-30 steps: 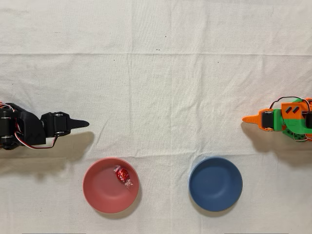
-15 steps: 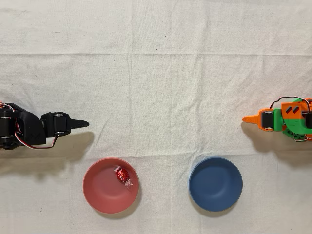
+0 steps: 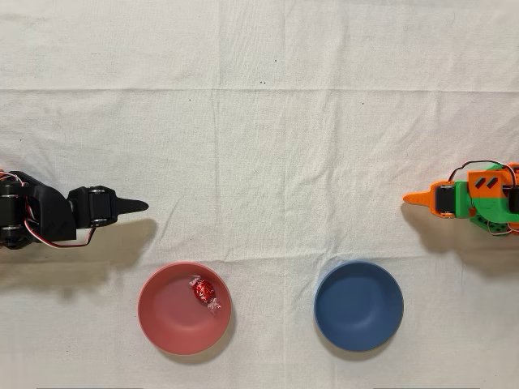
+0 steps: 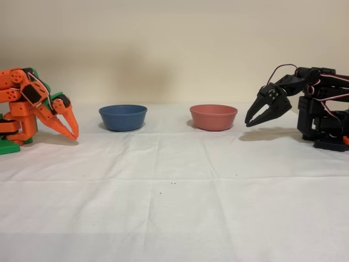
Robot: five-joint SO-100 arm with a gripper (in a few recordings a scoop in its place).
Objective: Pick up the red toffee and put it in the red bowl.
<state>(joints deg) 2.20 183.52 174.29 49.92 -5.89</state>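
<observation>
The black arm's gripper (image 3: 138, 206) is hanging above the table (image 3: 268, 146) with nothing in it, its two fingers pressed together into a point; in the fixed view the gripper (image 4: 252, 121) is tilting downward, its tips clear of the cloth. In the overhead view the red bowl (image 3: 166, 320) is sitting just below and slightly to the right of the gripper, apart from it. The red toffee (image 3: 203, 290) is lying inside that bowl, toward the upper-right part of the rim in the overhead view, its clear wrapper ends sticking out. In the fixed view the red bowl (image 4: 213, 117) is standing just to the left of the gripper tips. The blue bowl (image 3: 358, 305) is resting farther from the gripper, beyond the red one. The idle orange arm (image 3: 474, 198) is sitting at the opposite edge, well apart.
</observation>
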